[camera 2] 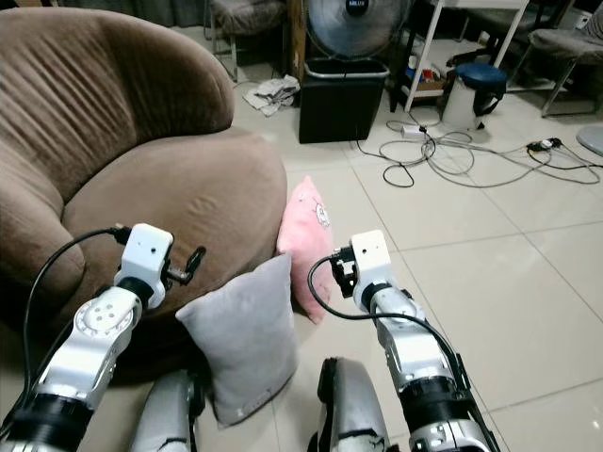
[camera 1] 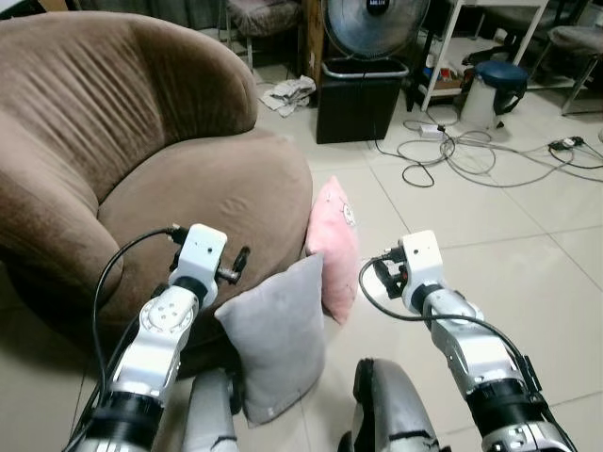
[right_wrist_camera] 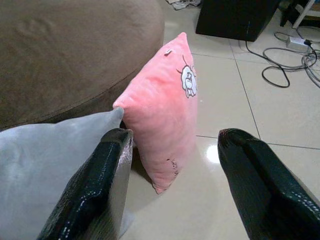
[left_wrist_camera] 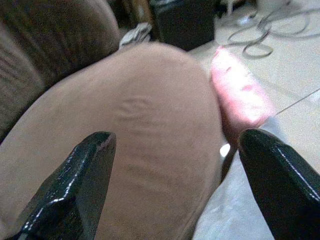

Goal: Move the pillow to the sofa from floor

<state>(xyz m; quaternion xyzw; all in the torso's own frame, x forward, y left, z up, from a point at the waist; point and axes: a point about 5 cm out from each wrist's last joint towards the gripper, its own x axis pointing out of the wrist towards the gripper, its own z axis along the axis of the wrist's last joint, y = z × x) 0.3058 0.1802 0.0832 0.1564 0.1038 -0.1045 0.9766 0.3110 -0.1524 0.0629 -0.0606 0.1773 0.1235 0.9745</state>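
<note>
Two pillows stand on edge on the tiled floor (camera 1: 528,273), leaning against the front of the brown sofa (camera 1: 141,169): a grey pillow (camera 1: 276,337) nearer the robot and a pink pillow (camera 1: 333,248) just behind it, the two touching. The head views take in the room beyond, with a black bin (camera 1: 361,99) under a fan (camera 1: 374,24), a tangle of cables (camera 1: 471,155) and a white jug with a blue lid (camera 1: 492,94). The right wrist view gives the close detail that the head views lack: a small cartoon patch on the pink pillow's face (right_wrist_camera: 189,80), and its lower corner resting on the tile. The left wrist view looks across the sofa's seat cushion, with the pink pillow past its edge and a strip of grey pillow at the frame's corner. The left gripper (left_wrist_camera: 175,180) is raised over the seat's front edge, its fingers (left_wrist_camera: 75,185) spread wide and holding nothing. The right gripper (right_wrist_camera: 172,185) is held out low over the floor, aimed at the pink pillow, fingers (right_wrist_camera: 95,190) likewise apart and clear of both pillows.
</note>
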